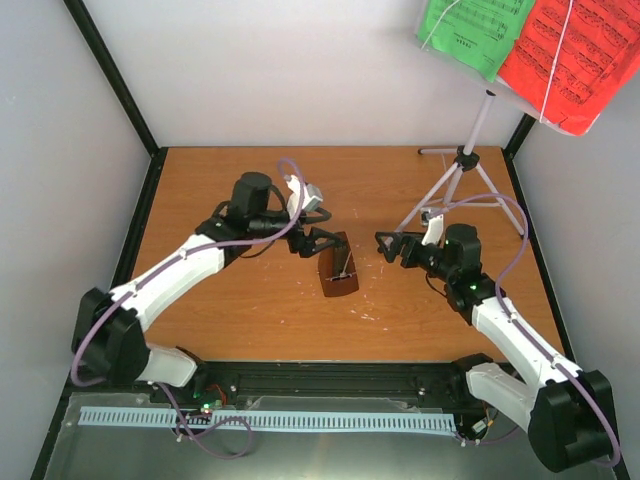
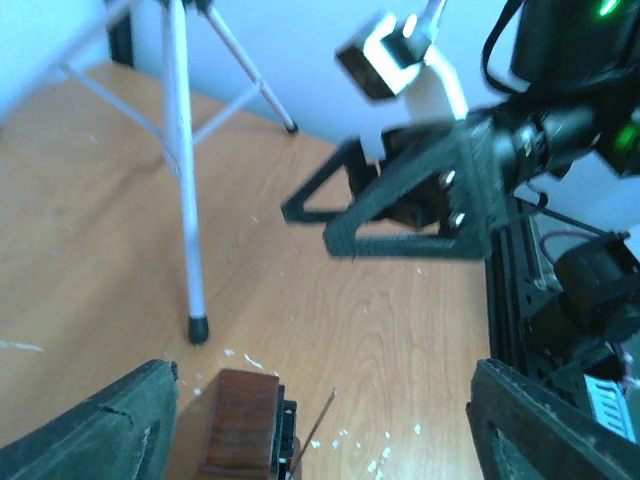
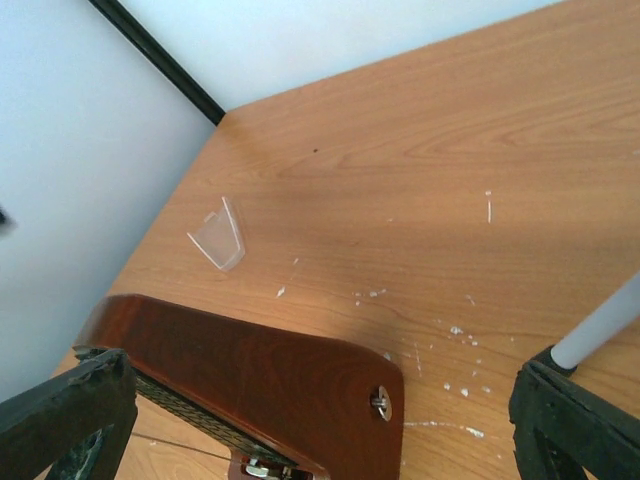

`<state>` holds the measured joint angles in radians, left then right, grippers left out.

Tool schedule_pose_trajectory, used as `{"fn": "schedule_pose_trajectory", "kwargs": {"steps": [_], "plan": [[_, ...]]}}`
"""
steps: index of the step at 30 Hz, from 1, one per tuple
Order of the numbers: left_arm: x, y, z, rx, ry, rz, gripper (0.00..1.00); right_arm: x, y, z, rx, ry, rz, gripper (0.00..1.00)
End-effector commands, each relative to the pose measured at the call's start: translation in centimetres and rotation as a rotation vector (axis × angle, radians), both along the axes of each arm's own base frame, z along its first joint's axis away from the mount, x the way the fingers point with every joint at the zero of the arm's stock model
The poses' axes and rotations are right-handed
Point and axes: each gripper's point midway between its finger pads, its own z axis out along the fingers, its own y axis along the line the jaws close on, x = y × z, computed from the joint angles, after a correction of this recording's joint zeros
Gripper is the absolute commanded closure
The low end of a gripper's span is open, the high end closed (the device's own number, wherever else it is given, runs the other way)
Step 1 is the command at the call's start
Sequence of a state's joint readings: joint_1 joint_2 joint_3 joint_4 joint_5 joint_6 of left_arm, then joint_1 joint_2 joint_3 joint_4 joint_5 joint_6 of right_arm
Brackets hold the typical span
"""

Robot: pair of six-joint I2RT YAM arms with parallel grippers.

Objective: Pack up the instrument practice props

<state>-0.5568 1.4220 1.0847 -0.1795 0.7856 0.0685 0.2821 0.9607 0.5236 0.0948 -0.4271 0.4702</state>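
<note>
Dark brown pyramid metronome sits between left pincer and right pincer, both wide open, empty; likely rigid, slick; grip flat sides.

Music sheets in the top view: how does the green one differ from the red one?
The green sheet is left of the red sheet. The red sheet reaches lower in view than the green sheet. Both carry printed notation and sit atop the music stand.
</note>
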Motion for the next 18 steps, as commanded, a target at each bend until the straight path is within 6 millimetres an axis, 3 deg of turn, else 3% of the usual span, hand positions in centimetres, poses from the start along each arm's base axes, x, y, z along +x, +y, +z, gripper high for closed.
{"fn": "schedule_pose_trajectory", "kwargs": {"steps": [1,3,6,12,16,18], "plan": [[0.7,1.1,4.2,-0.11,-0.056,0.139,0.15,-0.1,0.6,-1.2,0.006,0.063,0.026,0.01],[2.0,2.6,4.1,-0.144,0.011,0.308,0.01,-0.1,0.6,-2.8,-0.015,0.123,0.023,0.03],[2.1,4.4,2.7,-0.203,0.129,0.438,0.01,-0.5,1.0,-5.4,-0.046,0.216,0.053,0.05],[1.8,7.0,-2.1,-0.289,0.428,0.64,0.0,-1.6,2.4,-10.5,-0.127,0.339,0.104,0.07],[1.6,6.9,-2.5,-0.357,0.501,0.637,0.01,-1.6,3.7,-12.3,-0.153,0.362,0.138,0.11],[1.7,6.9,-2.2,-0.353,0.492,0.646,0.0,-1.3,4.3,-12.9,-0.18,0.354,0.147,0.18]]}}
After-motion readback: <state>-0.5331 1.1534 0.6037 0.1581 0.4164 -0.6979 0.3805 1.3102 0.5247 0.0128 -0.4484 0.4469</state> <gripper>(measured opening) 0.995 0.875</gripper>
